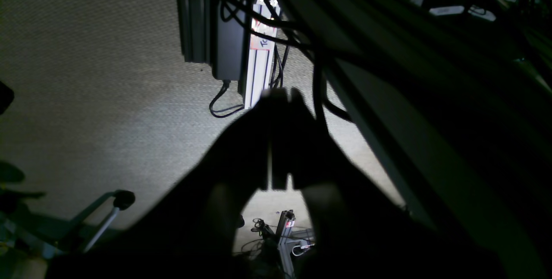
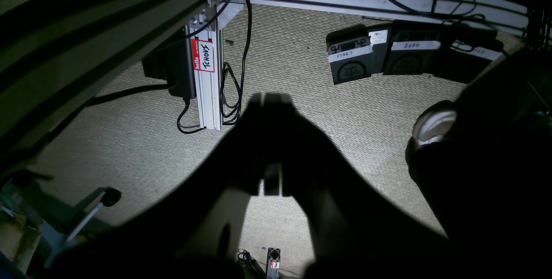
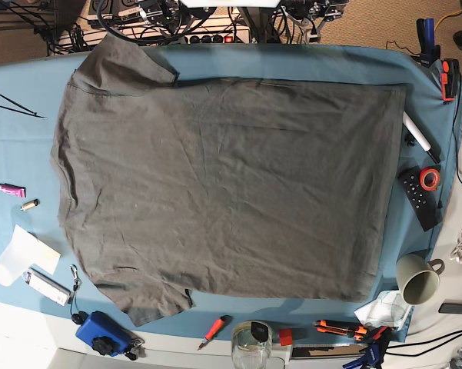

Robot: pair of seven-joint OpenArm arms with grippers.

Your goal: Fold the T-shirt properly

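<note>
Left end effector point(image 1: 280, 95) filled the left wrist view as a dark silhouette, fingers pressed together with nothing between them, hanging over carpet point(image 1: 108, 76) beside an aluminium frame post point(image 1: 258, 54) with cables. Right end effector point(image 2: 271, 98) looked the same in the right wrist view: fingers together, holding nothing, over carpet, near a post with a red label point(image 2: 203, 55) and three foot pedals point(image 2: 388, 54); a white shoe point(image 2: 433, 126) sat at the right edge. Parts of both arms showed at the top edge of the base view.

T-shirt point(image 3: 231, 177) lay spread flat on the teal sheet point(image 3: 23, 100) covering the surface, collar end toward that view's left, hem toward its right, sleeves at top left and bottom left, wrinkled all over, not yet folded.

Clutter ringed the shirt: cable ties point(image 3: 15, 104) at far left, a pink tube point(image 3: 10, 190), a paper roll point(image 3: 15, 257), a blue box point(image 3: 104, 334) at bottom left, a red screwdriver point(image 3: 214, 330), a glass point(image 3: 250, 342), a mug point(image 3: 419, 278), a remote point(image 3: 419, 196) with a red tape roll point(image 3: 430, 179) touching it, and a white marker point(image 3: 420, 137) at the right.
</note>
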